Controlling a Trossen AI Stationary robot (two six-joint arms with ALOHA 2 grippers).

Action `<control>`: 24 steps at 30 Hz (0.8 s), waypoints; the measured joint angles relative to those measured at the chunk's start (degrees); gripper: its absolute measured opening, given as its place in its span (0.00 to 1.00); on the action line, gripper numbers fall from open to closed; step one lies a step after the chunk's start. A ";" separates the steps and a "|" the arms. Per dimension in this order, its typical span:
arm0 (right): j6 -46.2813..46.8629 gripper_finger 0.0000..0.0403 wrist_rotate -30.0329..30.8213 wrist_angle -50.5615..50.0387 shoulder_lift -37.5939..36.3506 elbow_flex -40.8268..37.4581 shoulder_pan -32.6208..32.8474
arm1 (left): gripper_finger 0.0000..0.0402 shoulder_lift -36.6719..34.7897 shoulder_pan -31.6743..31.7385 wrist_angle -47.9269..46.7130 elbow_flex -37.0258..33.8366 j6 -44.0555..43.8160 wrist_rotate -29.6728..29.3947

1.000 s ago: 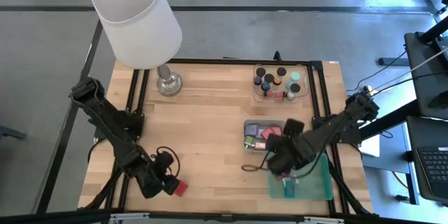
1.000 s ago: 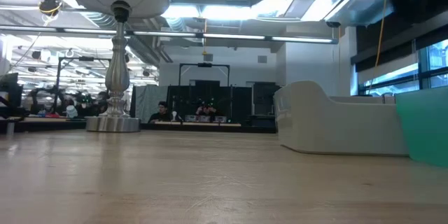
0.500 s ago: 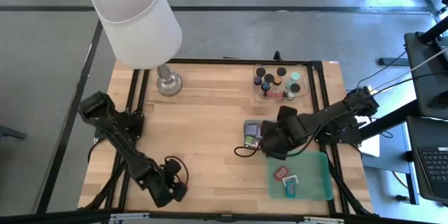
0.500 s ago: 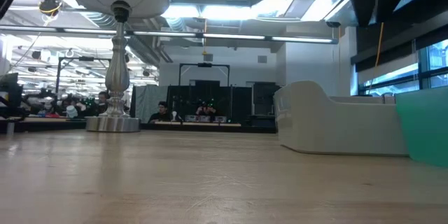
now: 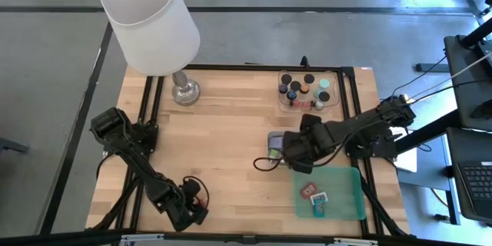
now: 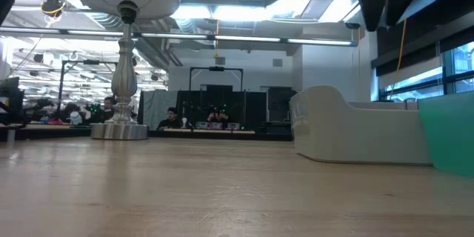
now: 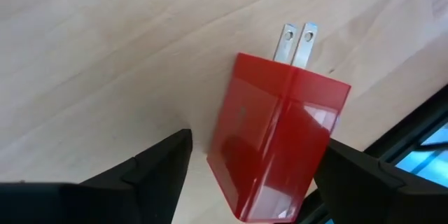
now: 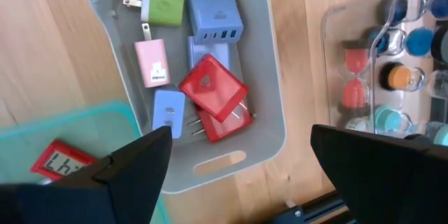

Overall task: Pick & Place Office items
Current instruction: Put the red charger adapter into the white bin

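Overall, I found the wooden table (image 5: 223, 146) carrying a white-shaded lamp (image 5: 150, 21) at its far left corner, its metal base (image 5: 184, 91) standing on the wood. My left arm reached toward the near left edge, and its gripper (image 7: 248, 182) stood with fingers spread wide on either side of a red plug adapter (image 7: 276, 136), which lay on the bare wood with its two metal prongs pointing away from the wrist; I could not tell whether either finger touched it. My right arm came in from the right, and its gripper (image 8: 238, 175) hung with fingers wide apart and nothing between them above the grey tray (image 8: 269, 105) near the middle right of the table. That tray held the office items I could make out: two red adapters (image 8: 213, 87) stacked together, a blue multi-port block (image 8: 213, 10), a green plug (image 8: 162, 5), a pink plug (image 8: 152, 63) and a small blue plug (image 8: 168, 112). Beyond it, toward the far edge, the clear tray (image 5: 309, 91) held short dark cylinders with coloured caps. Nearest the front right, the green tray (image 5: 330, 194) held a few small red and white pieces (image 5: 314, 195).
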 joint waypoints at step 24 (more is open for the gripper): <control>1.43 0.86 -0.05 9.91 0.02 0.00 -0.60 | 0.28 -3.86 2.49 -1.11 3.49 13.30 -18.83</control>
